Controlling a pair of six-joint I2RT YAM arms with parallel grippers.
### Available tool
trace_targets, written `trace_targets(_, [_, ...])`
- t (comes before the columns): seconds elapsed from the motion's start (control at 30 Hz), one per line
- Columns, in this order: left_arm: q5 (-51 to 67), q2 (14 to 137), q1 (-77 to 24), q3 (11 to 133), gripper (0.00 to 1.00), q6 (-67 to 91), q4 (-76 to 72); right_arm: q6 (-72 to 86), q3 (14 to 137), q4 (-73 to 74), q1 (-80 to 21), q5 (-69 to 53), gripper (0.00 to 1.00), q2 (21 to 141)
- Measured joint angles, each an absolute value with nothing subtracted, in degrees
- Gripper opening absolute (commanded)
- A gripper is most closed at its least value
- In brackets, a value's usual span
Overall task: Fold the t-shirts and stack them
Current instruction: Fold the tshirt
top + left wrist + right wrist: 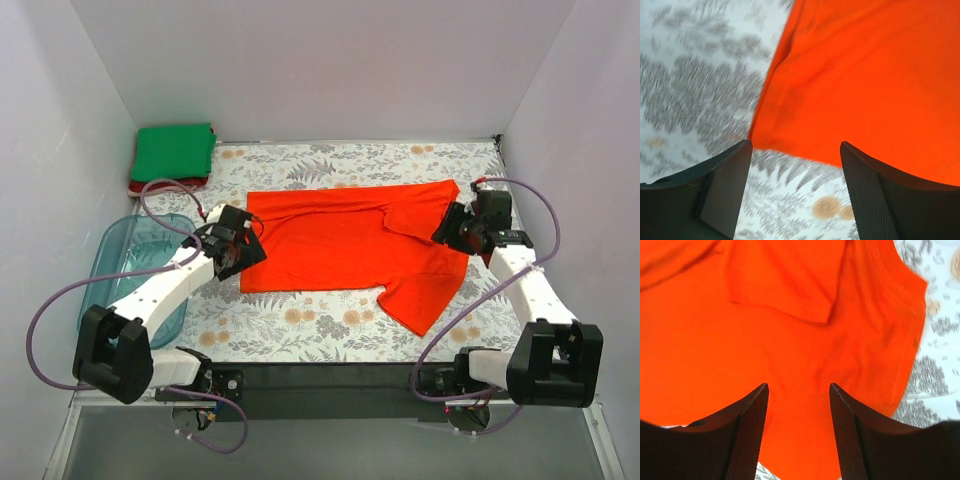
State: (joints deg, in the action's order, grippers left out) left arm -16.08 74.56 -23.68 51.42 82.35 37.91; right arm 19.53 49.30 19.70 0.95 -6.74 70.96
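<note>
Two are done: the green t-shirt (pixel 175 150) lies folded on the dark red t-shirt (pixel 165 185), far left. The orange-red t-shirt (pixel 340 245) lies mid-worktop (pixel 300 320), barely folded and unstacked. The left fingers (pixel 725 190) and right fingers (pixel 745 440) gape wide, holding nothing.

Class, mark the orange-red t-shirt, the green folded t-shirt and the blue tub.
orange-red t-shirt (pixel 330 245), top view, middle of its body.
green folded t-shirt (pixel 174 152), top view, centre of its top face.
blue tub (pixel 130 245), top view, bare floor.
</note>
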Motion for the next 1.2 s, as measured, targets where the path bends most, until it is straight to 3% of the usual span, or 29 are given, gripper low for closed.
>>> trace_targets(0.27, [-17.06,73.28,-25.96,44.47,0.58,87.57,44.62,17.58,40.56,27.24,-1.06,-2.72,0.59,63.05])
trace_targets(0.67, [-19.44,81.76,-25.98,44.47,0.51,89.65,41.06,16.25,39.48,28.29,-1.65,-0.08,0.58,62.81])
trace_targets(0.83, [-19.88,83.33,-26.00,43.70,0.44,89.65,38.74,16.23,39.40,28.40,-1.67,2.37,0.58,62.83])
trace_targets(0.97, [-19.99,83.15,-26.00,43.16,0.27,89.38,37.45,16.27,39.40,28.40,-1.67,5.28,0.59,62.92])
trace_targets(1.0, [-20.16,82.89,-26.00,42.89,0.17,89.27,37.21,16.36,39.40,28.40,-1.67,6.28,0.60,63.07])
trace_targets(1.2, [-20.78,81.38,-26.00,41.45,0.07,88.64,36.29,16.97,39.48,28.40,-0.64,9.67,0.56,66.65])
